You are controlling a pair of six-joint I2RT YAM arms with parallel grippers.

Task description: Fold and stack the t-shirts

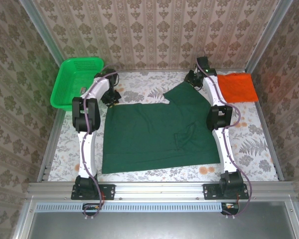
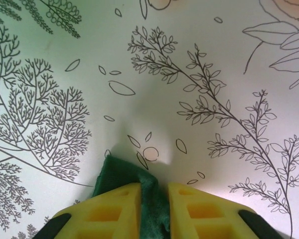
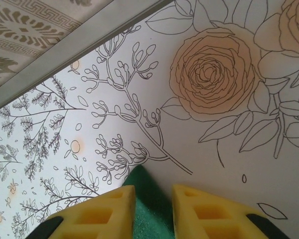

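Left: the left gripper (image 2: 154,191) pinches a corner of the dark green t-shirt (image 1: 154,139), spread mid-frame. Upper right: the right gripper (image 3: 153,191) nips its far corner — the orange t-shirt (image 1: 237,87) lies beyond. We judge the first fold is in hand — next, both corners must travel together.

The table (image 1: 139,82) is covered with a pale floral-print cloth. A dark green t-shirt (image 1: 154,134) lies spread flat across the middle of the frame, its upper part reaching toward the upper right. An orange t-shirt (image 1: 237,87) lies folded at upper right, apart from it. A bright green basket (image 1: 60,92) sits at upper left.
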